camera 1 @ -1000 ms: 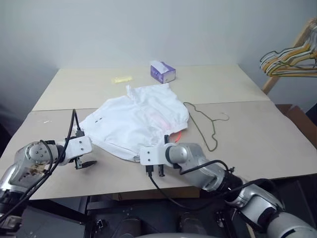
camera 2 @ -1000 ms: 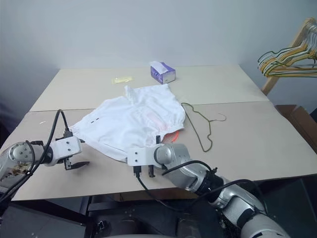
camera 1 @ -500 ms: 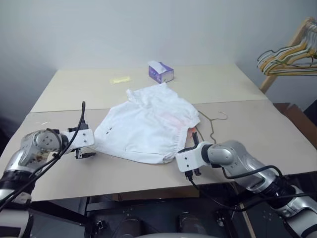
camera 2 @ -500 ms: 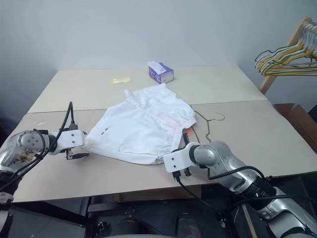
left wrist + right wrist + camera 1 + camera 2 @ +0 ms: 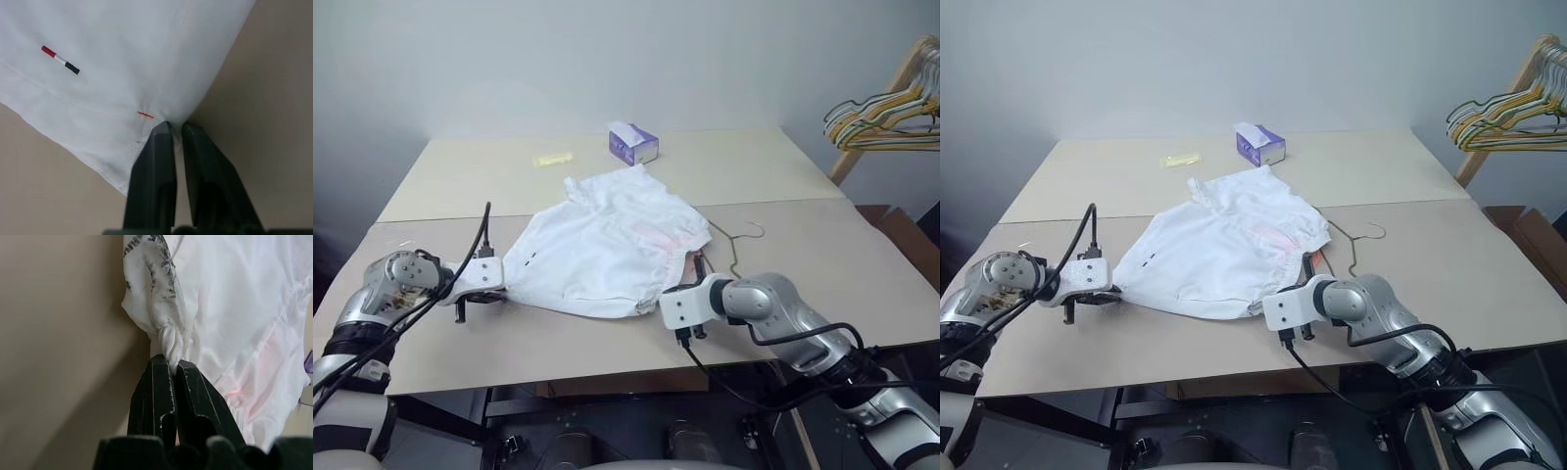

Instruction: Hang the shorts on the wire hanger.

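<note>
On the counter [image 5: 822, 284] both end effectors, left [image 5: 175, 128] and right [image 5: 173, 363], pinch the shorts [image 5: 607, 245]; nothing hangs on the hanger [image 5: 729, 245] yet, partly under the cloth.

A beige table [image 5: 803, 176] stands against a plain pale wall [image 5: 607, 59], a wooden rack [image 5: 876, 113] at its right.

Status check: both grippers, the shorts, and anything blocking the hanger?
Left gripper shut on shorts corner. Right gripper shut on gathered waistband. Shorts lie flat on table. Wire hanger partly under shorts' edge.
</note>
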Tool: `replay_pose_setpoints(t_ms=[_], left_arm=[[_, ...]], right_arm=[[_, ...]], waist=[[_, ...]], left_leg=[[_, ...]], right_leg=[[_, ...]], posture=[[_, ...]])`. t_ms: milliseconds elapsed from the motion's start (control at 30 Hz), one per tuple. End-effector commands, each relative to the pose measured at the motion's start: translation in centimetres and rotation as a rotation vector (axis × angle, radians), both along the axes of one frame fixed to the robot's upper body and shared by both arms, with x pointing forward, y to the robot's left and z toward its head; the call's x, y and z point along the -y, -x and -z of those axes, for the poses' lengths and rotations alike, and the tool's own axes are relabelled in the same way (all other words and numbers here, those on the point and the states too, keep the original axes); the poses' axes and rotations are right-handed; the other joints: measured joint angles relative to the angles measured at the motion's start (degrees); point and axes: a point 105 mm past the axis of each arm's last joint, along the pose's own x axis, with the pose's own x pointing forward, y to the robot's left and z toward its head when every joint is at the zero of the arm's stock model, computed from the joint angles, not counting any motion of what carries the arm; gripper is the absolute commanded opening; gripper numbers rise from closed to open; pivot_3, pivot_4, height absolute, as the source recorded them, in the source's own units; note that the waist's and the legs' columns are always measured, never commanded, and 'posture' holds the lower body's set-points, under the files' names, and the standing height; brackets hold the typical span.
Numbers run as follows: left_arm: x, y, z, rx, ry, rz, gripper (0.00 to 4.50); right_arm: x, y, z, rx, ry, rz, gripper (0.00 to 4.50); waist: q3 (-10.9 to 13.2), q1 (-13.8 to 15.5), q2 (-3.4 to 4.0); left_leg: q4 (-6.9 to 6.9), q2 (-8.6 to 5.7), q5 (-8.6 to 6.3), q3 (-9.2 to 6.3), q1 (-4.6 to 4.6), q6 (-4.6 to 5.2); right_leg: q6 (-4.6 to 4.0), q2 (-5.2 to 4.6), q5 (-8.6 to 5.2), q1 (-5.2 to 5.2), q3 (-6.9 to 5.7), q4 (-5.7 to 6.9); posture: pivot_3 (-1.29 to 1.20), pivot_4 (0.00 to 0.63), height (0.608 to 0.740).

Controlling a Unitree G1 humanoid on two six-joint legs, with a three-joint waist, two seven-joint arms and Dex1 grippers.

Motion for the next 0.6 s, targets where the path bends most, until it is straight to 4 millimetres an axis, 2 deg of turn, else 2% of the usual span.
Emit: replay_pose_setpoints(t_ms=[33,167,267,400,600], left_arm=[[-0.6,0.0,-0.5,0.033,-0.051,-0.015,0.02],[-1.2,1.1,-1.5,0.048,-0.086,-0.015,0.02],[-0.9,3.4,-2.1,0.006,-0.086,0.01,0.02],[-0.6,6.1,-2.6,-0.032,-0.097,0.001,0.02],[-0.8,10.7,-3.2,-0.099,-0.151,-0.073,0.02]], right_arm=[[0.6,-2.0,-1.4,0.075,-0.027,0.118,0.0],[0.7,-4.0,-2.0,0.145,-0.033,0.185,0.0],[-0.1,-5.2,-2.7,0.211,-0.051,0.168,0.0],[-1.6,-5.8,-3.3,0.246,-0.091,0.121,0.0],[-5.2,-6.6,-4.8,0.369,-0.214,0.012,0.0]], waist=[[0.0,-0.1,0.0],[0.0,-0.7,-0.01],[0.0,-1.6,-0.02],[0.0,-1.7,-0.07],[0.1,-1.4,-0.13]], left_leg=[[0.0,0.0,0.0,0.0,-0.02,0.0],[0.0,0.02,0.0,0.02,-0.04,0.0],[-0.03,0.05,-0.01,0.02,-0.11,0.0],[-0.1,0.09,-0.02,0.03,-0.16,0.03],[-0.14,0.12,-0.02,0.03,-0.11,0.03]], right_leg=[[-0.01,0.0,0.0,-0.02,0.01,0.01],[-0.01,0.0,0.01,-0.06,0.03,0.02],[-0.02,0.02,0.0,-0.18,0.05,0.03],[-0.06,0.03,-0.04,-0.28,0.07,0.02],[-0.09,0.05,-0.08,-0.32,0.09,0.1]], posture=[[0.04,0.0,0.74],[0.05,0.0,0.74],[0.05,0.0,0.74],[0.08,0.0,0.74],[0.12,0.0,0.74]])
